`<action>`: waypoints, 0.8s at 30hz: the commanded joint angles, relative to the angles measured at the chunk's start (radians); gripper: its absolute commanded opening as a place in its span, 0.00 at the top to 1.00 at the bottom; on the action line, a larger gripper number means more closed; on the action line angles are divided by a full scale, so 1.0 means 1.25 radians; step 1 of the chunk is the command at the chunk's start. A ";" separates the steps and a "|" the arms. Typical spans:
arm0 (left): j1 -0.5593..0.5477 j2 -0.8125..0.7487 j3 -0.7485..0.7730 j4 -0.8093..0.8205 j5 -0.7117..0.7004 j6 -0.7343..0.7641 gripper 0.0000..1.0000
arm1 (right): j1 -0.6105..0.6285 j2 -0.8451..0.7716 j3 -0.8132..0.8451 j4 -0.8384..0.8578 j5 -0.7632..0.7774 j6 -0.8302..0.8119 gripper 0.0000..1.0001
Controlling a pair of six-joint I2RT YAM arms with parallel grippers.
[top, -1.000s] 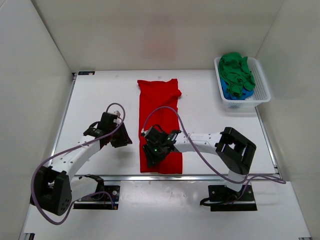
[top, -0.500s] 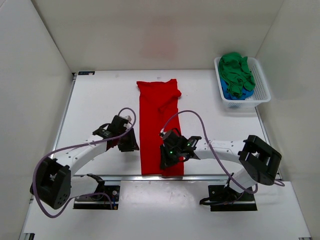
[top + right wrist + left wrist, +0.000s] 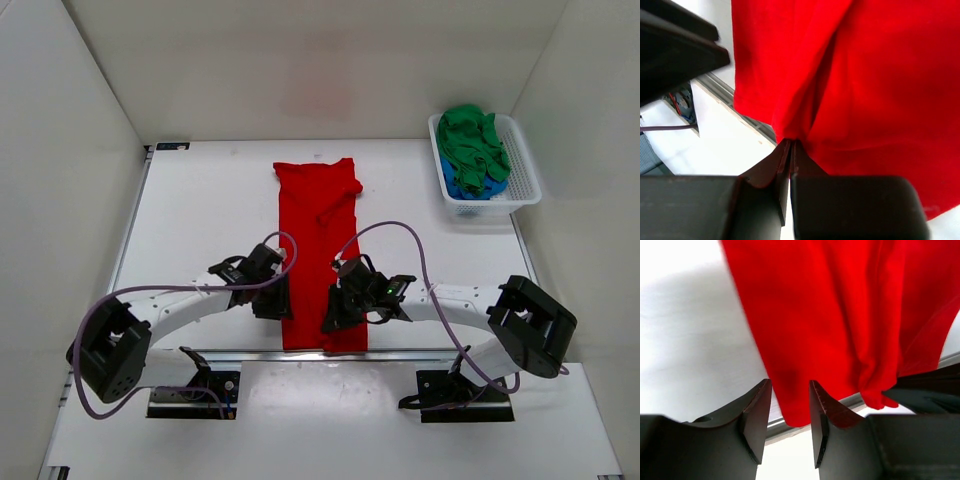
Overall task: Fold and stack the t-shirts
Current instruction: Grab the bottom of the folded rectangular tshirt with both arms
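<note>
The red t-shirt (image 3: 318, 230) lies on the table as a long narrow strip running from the back to the near edge. My right gripper (image 3: 334, 316) is at its near right part; in the right wrist view the gripper (image 3: 791, 142) is shut on a pinched fold of the red cloth (image 3: 865, 75). My left gripper (image 3: 279, 304) is at the shirt's near left edge. In the left wrist view it (image 3: 790, 386) is open, and the shirt's near corner (image 3: 795, 410) hangs between the jaws. The green t-shirt (image 3: 472, 143) lies crumpled on the blue t-shirt (image 3: 460, 187) in the basket.
The white perforated basket (image 3: 525, 172) stands at the back right corner of the table. A metal rail (image 3: 240, 353) runs along the table's near edge, just under the shirt's near end. White walls close in the left, back and right sides.
My left gripper has moved right, from bare table to the shirt's near left edge. My right gripper has shifted right with the cloth, and the strip's near end now lies straighter.
</note>
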State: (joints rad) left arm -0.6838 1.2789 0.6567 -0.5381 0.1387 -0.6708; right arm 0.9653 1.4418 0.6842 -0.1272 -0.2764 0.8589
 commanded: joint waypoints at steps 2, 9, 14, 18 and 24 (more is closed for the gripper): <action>-0.059 0.031 0.005 0.010 -0.015 -0.020 0.53 | -0.013 -0.016 -0.006 0.038 0.015 0.015 1.00; -0.090 0.040 -0.031 0.008 -0.024 -0.025 0.52 | -0.029 -0.018 -0.010 0.032 0.019 0.012 1.00; -0.094 0.046 -0.049 0.011 -0.010 -0.029 0.74 | -0.036 -0.011 -0.009 0.016 0.022 -0.008 1.00; -0.084 0.027 -0.070 -0.004 -0.021 -0.022 1.00 | -0.042 -0.022 -0.028 0.005 0.025 -0.017 1.00; -0.057 -0.019 -0.097 -0.019 -0.026 -0.008 1.00 | -0.038 -0.038 -0.038 -0.020 -0.035 -0.093 0.94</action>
State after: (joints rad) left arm -0.7635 1.2755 0.5583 -0.5186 0.1329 -0.7036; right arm 0.9142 1.4315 0.6392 -0.1493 -0.2874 0.8062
